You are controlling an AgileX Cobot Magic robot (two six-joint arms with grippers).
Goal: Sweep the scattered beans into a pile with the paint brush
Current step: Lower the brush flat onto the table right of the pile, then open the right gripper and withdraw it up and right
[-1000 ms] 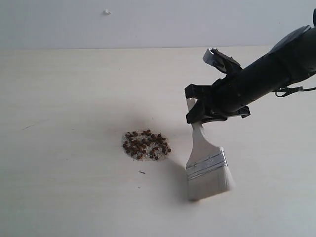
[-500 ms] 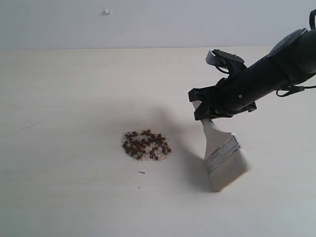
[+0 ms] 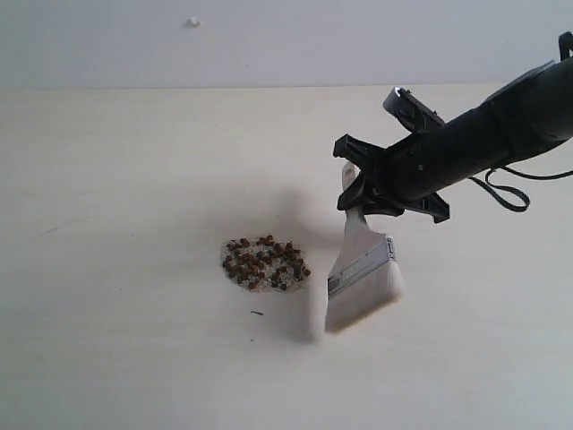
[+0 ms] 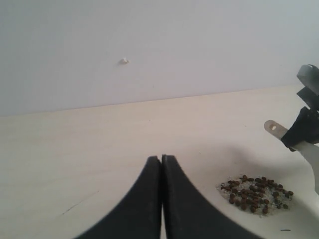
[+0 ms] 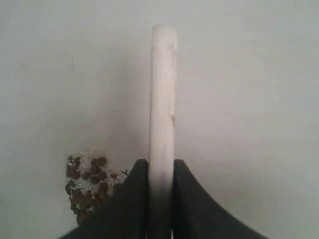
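Note:
The beans lie in one tight reddish-brown cluster mixed with pale crumbs on the light table; they also show as the beans and the beans. My right gripper is shut on the wooden handle of the paint brush, whose white bristles hang blurred just right of the cluster. In the right wrist view the paint brush runs edge-on between the jaws of my right gripper. My left gripper is shut and holds nothing, hovering left of the beans. The brush handle's end shows with its hole.
A lone white speck sits on the grey surface behind the table; it shows again as the speck. A tiny dark fleck lies just in front of the bean cluster. The table's far edge runs across the back.
The brush swung right and away from the beans, then back left toward them; its bristles now sit closer to the cluster. The beans have not moved. The left gripper stays shut.

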